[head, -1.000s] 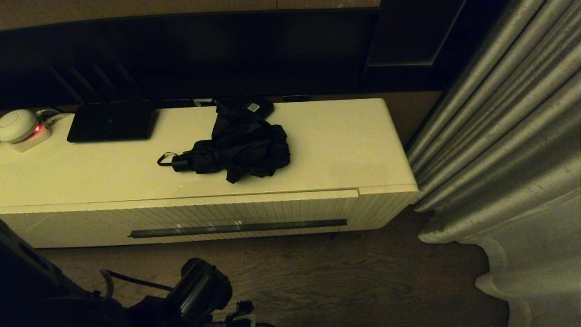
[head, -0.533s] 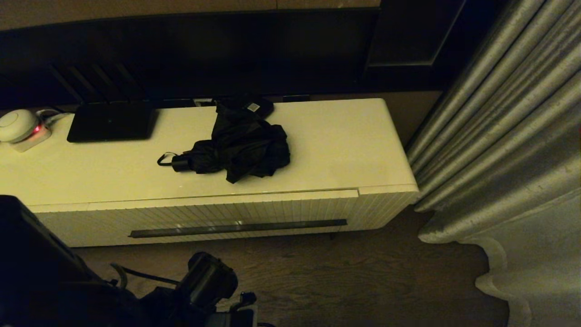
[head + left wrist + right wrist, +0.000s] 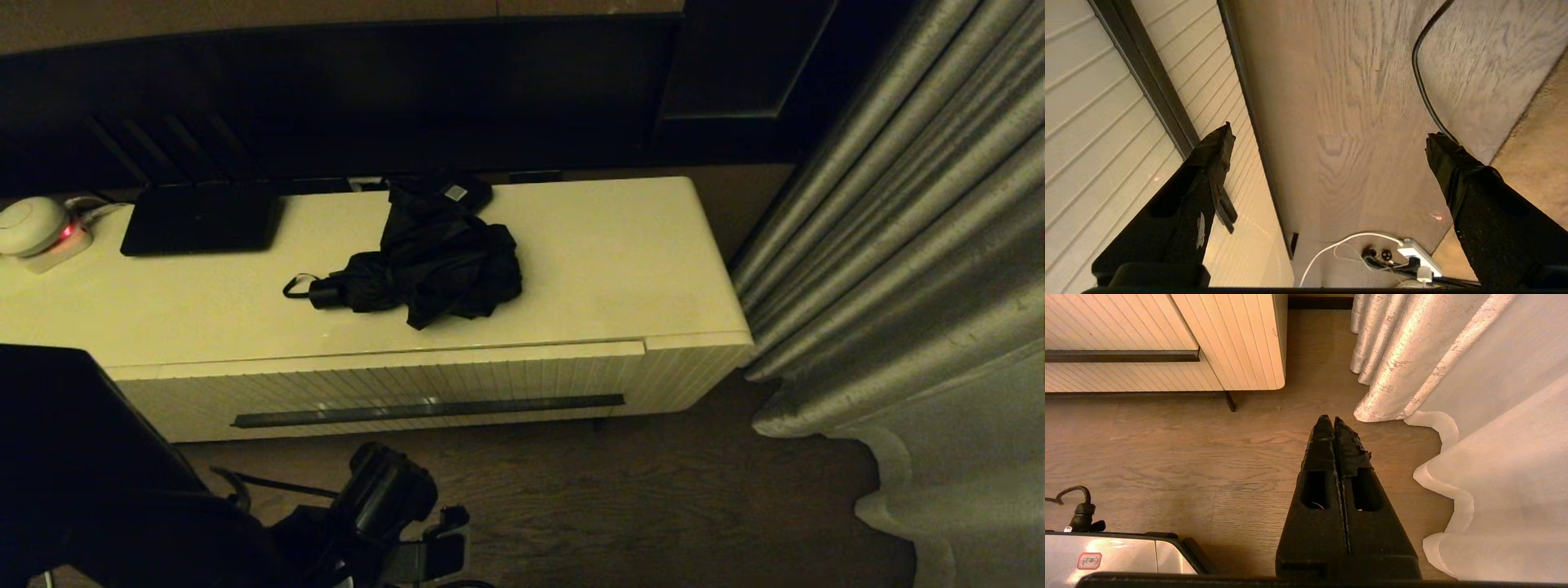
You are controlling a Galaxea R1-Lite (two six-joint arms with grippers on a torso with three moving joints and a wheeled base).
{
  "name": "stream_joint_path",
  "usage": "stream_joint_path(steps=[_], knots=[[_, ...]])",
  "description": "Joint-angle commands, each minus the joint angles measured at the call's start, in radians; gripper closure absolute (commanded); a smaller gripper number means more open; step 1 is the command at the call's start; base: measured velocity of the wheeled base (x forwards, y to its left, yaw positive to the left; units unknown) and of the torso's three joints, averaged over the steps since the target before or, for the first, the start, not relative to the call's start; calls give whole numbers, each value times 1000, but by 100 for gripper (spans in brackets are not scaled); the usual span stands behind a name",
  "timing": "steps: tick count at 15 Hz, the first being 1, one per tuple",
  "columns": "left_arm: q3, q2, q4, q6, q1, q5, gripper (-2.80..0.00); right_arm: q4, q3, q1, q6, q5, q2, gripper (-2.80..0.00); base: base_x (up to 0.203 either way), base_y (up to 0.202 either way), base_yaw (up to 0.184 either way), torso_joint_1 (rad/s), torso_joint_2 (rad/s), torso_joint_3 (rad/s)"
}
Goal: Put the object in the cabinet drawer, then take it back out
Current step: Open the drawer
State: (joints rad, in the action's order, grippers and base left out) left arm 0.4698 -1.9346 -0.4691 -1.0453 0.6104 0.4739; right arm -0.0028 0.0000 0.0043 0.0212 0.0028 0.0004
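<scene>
Head view: the left arm is moving below the cabinet drawer (image 3: pixel 424 384), left gripper (image 3: pixel 1327 143) spread wide beside the bar handle (image 3: pixel 424 410) — looks like a handle approach. Umbrella (image 3: pixel 433 265) sits above the shut drawer. Right gripper (image 3: pixel 1334 421) pressed together, parked.

Black folded umbrella (image 3: pixel 429 269) lies atop cabinet; ribbed drawer (image 3: pixel 424 388) closed.

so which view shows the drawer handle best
The head view: the whole drawer handle runs along the ribbed front. The left wrist view shows a slanted stretch; the right wrist view shows only its end.
</scene>
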Motion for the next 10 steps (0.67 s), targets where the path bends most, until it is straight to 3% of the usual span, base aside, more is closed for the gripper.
stream_joint_path(steps=[1,10], knots=[[1,-47,-31,-4,-5,11,-280,0,2,0,0,0,0,0,0,0,0,0,0,0],[47,-73,-95,-7,-12,29,-280,0,2,0,0,0,0,0,0,0,0,0,0,0]])
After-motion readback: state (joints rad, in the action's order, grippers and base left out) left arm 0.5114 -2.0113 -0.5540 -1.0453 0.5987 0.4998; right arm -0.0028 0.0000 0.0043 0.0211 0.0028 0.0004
